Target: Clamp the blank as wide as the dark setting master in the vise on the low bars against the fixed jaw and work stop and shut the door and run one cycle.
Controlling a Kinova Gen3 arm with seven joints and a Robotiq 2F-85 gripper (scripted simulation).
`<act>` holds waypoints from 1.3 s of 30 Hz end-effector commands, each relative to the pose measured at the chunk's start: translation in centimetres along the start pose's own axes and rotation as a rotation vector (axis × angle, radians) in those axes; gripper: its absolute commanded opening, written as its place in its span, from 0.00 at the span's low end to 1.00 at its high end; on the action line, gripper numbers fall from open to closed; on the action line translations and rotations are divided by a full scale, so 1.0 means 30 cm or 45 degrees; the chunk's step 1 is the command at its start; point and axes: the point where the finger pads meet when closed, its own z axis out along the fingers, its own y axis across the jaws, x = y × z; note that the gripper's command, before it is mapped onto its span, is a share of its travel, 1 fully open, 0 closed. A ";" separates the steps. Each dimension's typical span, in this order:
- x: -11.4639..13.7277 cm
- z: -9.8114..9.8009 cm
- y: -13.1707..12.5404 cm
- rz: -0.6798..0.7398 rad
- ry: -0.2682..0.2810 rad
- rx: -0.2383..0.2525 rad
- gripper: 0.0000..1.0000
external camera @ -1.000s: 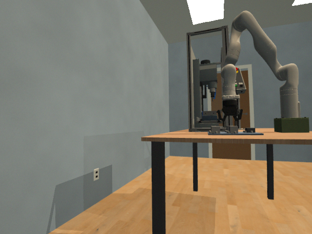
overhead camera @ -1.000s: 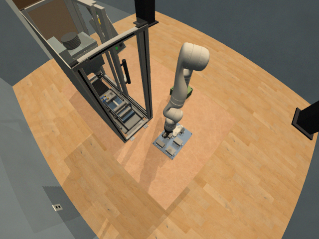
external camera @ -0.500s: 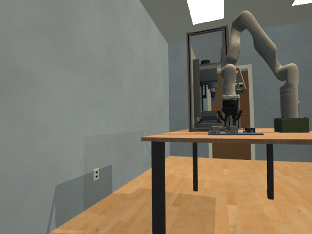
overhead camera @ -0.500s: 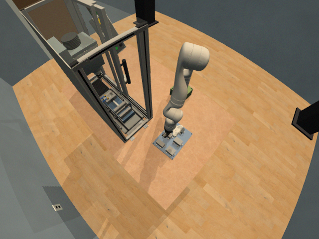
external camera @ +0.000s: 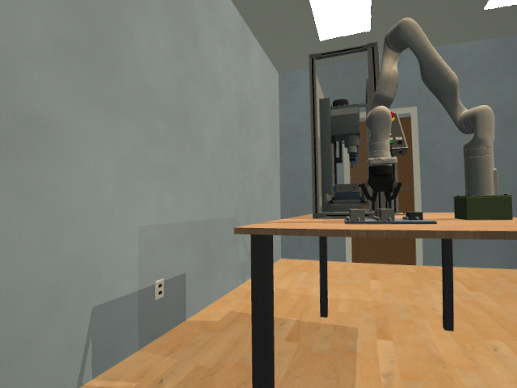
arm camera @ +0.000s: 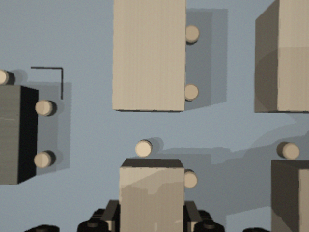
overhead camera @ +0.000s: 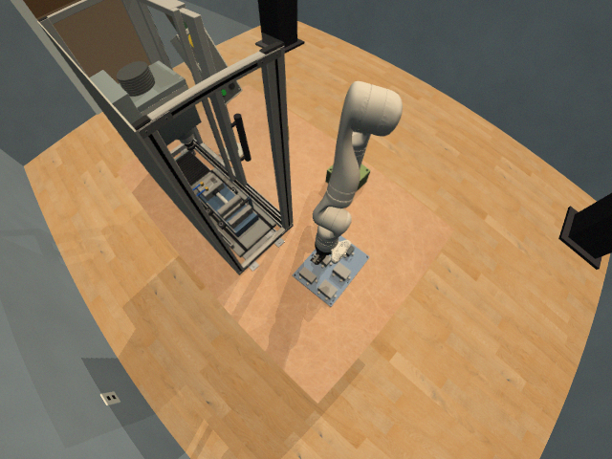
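Before you, the wooden tabletop (overhead camera: 395, 237) (external camera: 300, 225) carries the tall grey metal-framed guard (overhead camera: 282, 138) (external camera: 312, 137), at ten o'clock from the blue flat plate (overhead camera: 357, 265) (external camera: 401, 222) (arm camera: 87, 29) in the top view. Your pale jointed arm (overhead camera: 345, 163) (external camera: 436, 62) reaches down from twelve to one o'clock of that plate. Its black pincer (overhead camera: 319, 259) (external camera: 383, 206) (arm camera: 152, 213) is clamped on the long sides of a plain grey metal blank (overhead camera: 326, 259) (external camera: 384, 214) (arm camera: 152, 198), at six o'clock in your wrist view. You have other blanks at twelve, two and four o'clock there; the dark rectangular setting master (overhead camera: 350, 251) (external camera: 414, 215) (arm camera: 10, 135) sits upright at nine, just beside short round pegs.

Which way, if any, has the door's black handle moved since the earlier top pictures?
No; the black handle stands at the same place beside the guard's front post.
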 end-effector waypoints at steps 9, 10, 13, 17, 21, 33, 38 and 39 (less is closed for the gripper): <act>0.001 -0.002 0.002 0.000 0.001 -0.002 0.10; 0.001 -0.002 0.002 0.000 0.001 -0.002 0.10; 0.001 -0.002 0.002 0.000 0.001 -0.002 0.10; 0.001 -0.002 0.002 0.000 0.001 -0.002 0.10; 0.001 -0.002 0.002 0.000 0.001 -0.002 0.10; 0.001 -0.002 0.002 0.000 0.001 -0.002 1.00; 0.001 -0.002 0.002 0.000 0.001 -0.002 1.00; 0.001 -0.002 0.002 0.000 0.001 -0.002 1.00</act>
